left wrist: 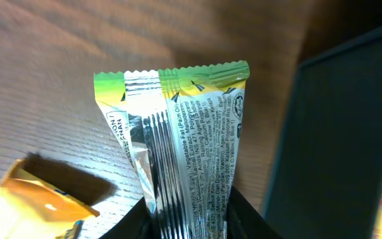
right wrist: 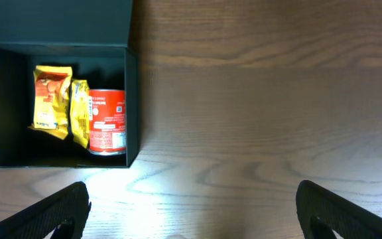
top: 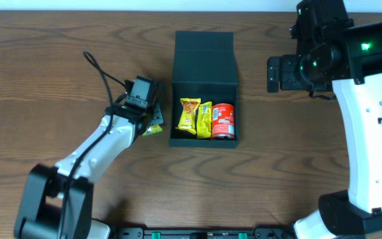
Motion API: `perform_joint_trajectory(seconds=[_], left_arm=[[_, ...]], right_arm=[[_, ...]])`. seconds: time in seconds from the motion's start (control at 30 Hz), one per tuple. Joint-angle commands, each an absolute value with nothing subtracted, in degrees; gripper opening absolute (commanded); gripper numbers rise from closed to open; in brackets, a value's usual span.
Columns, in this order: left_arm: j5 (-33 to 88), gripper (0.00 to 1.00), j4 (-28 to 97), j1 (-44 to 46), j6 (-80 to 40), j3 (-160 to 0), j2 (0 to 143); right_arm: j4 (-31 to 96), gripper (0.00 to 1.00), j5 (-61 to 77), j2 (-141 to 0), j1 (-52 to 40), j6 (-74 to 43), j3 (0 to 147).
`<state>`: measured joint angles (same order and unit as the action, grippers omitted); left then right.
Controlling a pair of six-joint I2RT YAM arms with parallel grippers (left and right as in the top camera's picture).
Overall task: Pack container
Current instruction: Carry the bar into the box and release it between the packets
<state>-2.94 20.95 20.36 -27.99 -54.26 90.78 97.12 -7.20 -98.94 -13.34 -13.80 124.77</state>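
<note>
**A:** where's the container (top: 204, 60) sitting?

**B:** mid-table, lid flipped back, yellow packets (top: 190, 114) and a red can (top: 223, 121) inside. Left gripper (top: 150, 114) is just beside it, pinching a silver-green packet (left wrist: 184, 133). Right gripper (right wrist: 191, 219) is spread wide, holding nothing.

Dark wood-grain table (top: 45, 40) — soft glare

White arm shells (top: 367, 126), black joints (top: 52, 199)
</note>
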Motion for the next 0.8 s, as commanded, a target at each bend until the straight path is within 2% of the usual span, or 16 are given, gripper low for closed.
perform_joint_trajectory(seconds=[0.0, 0.23, 0.77], left_arm=[[-2.1, 0.29, 21.2, 20.3, -26.8, -55.7, 86.3], [4.1, 0.27, 20.7, 21.2, -27.0, -55.7, 79.0], [1.1, 0.26, 14.6, 33.1, -27.9, -55.7, 79.5]], right_arm=[[97.3, 0.99, -7.0, -97.7, -12.9, -13.0, 125.5], [97.3, 0.99, -7.0, -97.7, -12.9, -13.0, 125.5], [97.3, 0.99, -7.0, -97.7, -12.9, -13.0, 125.5]])
